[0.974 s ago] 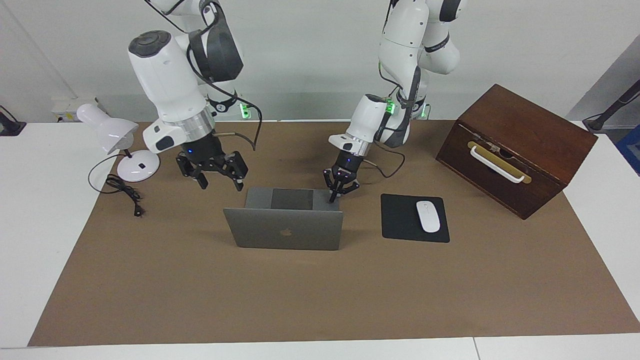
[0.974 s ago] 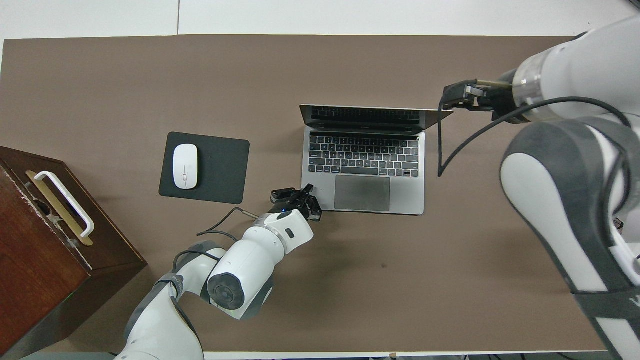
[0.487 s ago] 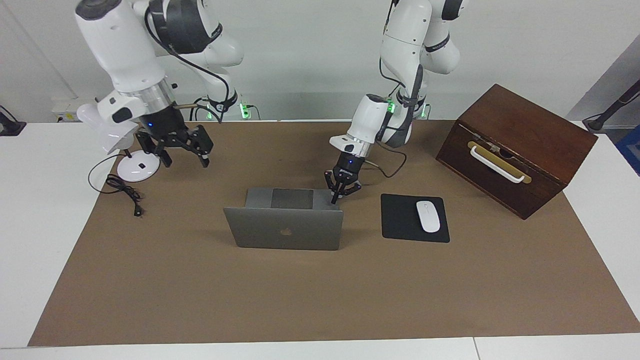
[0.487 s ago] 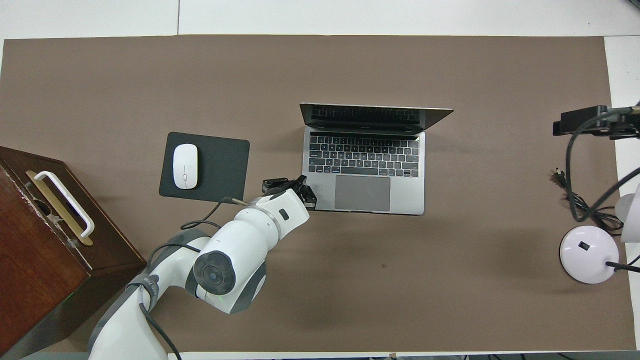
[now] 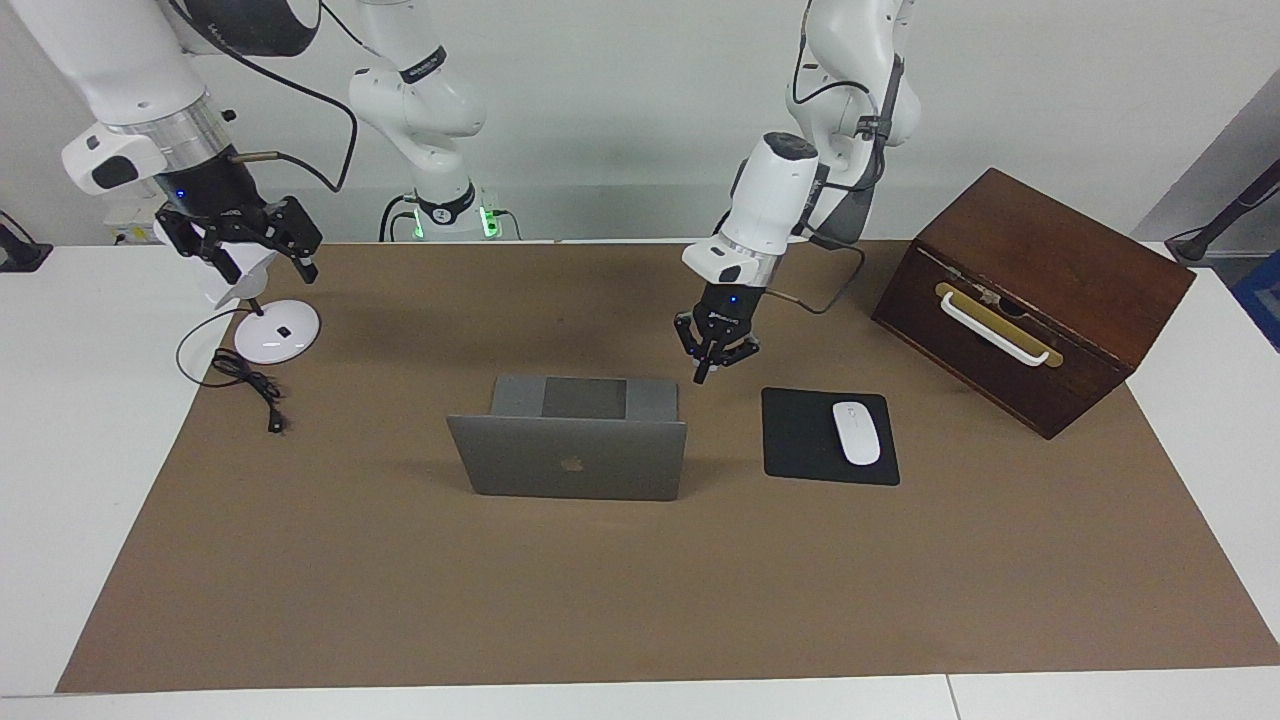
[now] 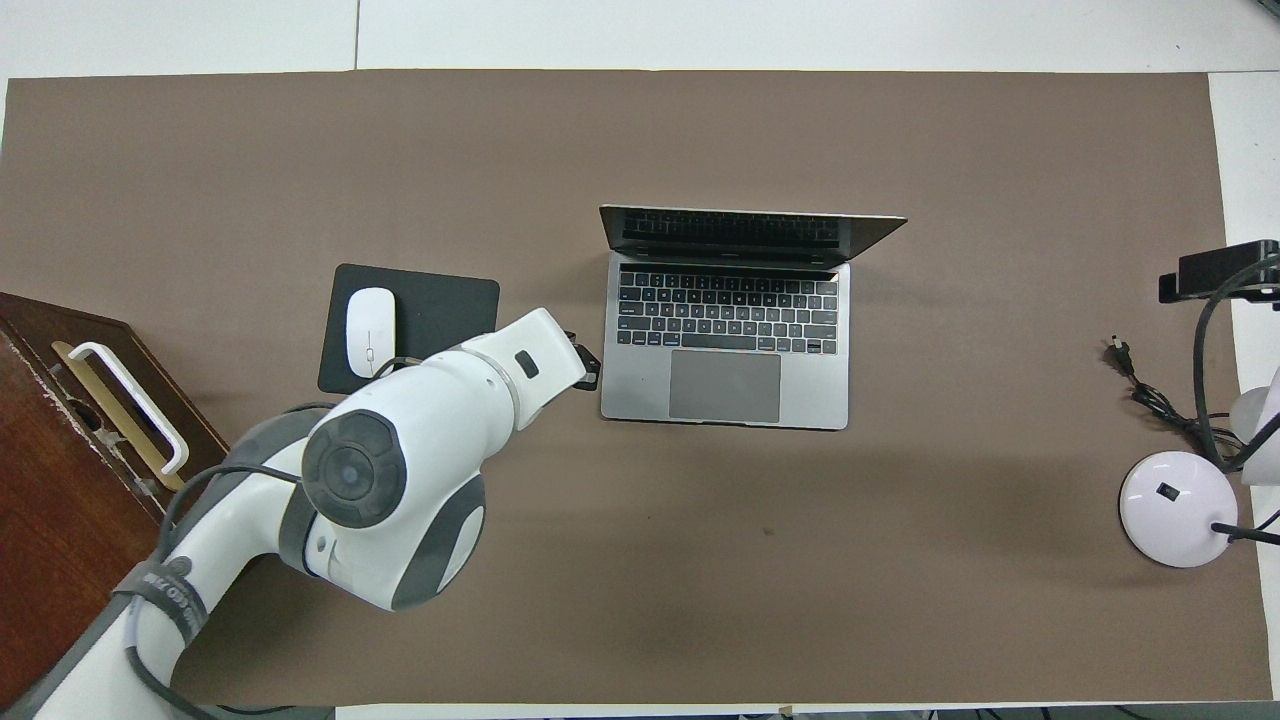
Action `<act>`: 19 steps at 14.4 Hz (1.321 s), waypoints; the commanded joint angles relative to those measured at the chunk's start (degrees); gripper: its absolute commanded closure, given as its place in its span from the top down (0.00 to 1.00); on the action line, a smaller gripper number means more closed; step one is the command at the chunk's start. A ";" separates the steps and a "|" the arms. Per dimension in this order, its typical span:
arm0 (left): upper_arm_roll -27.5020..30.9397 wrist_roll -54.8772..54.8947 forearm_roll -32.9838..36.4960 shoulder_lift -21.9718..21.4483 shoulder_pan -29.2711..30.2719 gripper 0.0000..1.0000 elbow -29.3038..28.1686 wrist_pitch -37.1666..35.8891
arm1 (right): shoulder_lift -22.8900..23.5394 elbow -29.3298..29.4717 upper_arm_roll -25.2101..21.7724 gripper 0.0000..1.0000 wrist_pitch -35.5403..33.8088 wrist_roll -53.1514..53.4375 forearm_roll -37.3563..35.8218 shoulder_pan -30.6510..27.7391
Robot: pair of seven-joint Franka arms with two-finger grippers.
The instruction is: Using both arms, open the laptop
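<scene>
We start nearest the robots: the right gripper (image 5: 238, 243) hangs high over the white desk lamp (image 5: 268, 335) at the right arm's end of the table, fingers spread apart and empty. A second ago it sat just beside the laptop's lid corner; it has since swung up and well clear. The left gripper (image 5: 716, 358) has its fingertips pinched together on nothing and hovers over the bare mat between the laptop (image 5: 572, 440) and the black mouse pad (image 5: 828, 436). A second ago its tip pressed on the base corner; now it has lifted off.

Next out, the laptop rests mid-table on the brown mat (image 5: 640, 600), lid upright and open, keyboard (image 6: 727, 310) showing in the overhead view, logo side turned away from the robots. It hasn't shifted. The mouse (image 5: 856, 432) lies on its pad beside it, toward the left arm's end, with the wooden box (image 5: 1030, 295) further along that end.

We judge the opening done: both arms have let go and are retreating, nothing left but to park.
</scene>
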 commanded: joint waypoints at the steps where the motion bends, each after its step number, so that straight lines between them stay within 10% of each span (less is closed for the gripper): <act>1: -0.15 0.94 0.73 -2.90 3.38 0.00 4.29 -10.98 | -2.13 -1.98 0.73 1.00 -1.25 -1.10 -1.18 -2.30; 15: -0.06 13.95 1.52 -5.73 25.53 0.00 25.75 -54.34 | -2.93 -6.99 0.82 1.00 4.81 -1.54 -1.18 -2.30; 18: 0.02 13.95 1.79 -5.99 28.87 1.00 26.28 -54.96 | -3.01 -7.25 0.82 1.00 4.82 -1.54 -1.18 -2.21; 19: 0.02 13.95 2.05 -6.08 29.58 1.00 26.45 -55.05 | -3.01 -7.25 0.82 1.00 4.82 -1.46 -1.18 -2.04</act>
